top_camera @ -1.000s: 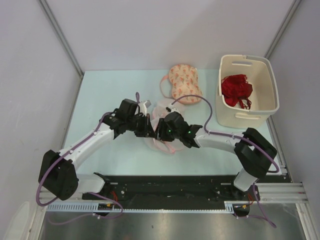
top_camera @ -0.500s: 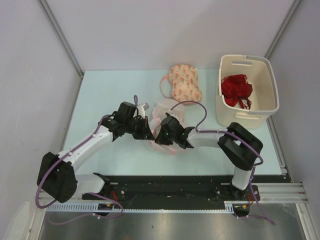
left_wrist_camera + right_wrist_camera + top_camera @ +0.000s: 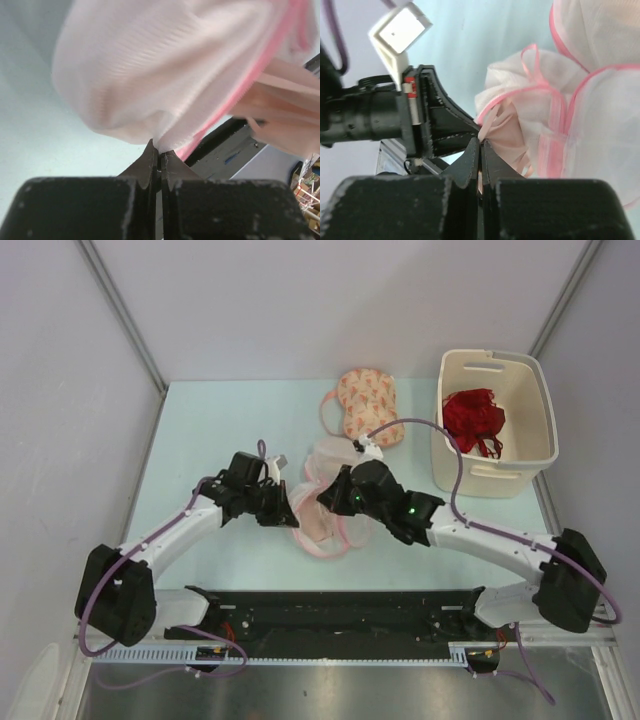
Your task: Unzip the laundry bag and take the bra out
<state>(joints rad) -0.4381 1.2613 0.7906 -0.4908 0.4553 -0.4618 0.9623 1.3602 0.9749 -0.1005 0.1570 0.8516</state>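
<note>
Midway across the table (image 3: 200, 420), the laundry bag (image 3: 322, 532) lies between both grippers: left gripper (image 3: 160, 157) pinched shut on its mesh from the left, right gripper (image 3: 481, 147) clamped on the bra (image 3: 507, 135), peach fabric at the opening.

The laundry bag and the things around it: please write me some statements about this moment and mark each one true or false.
1. The left gripper is shut on the laundry bag at its edge. True.
2. The red bra lies on the table. False: it is inside the bin.
3. The right gripper is open. False: it is shut on the bra, whose peach fabric pokes out of the bag.
4. The patterned bra lies on the table, left of the bin. True.
</note>
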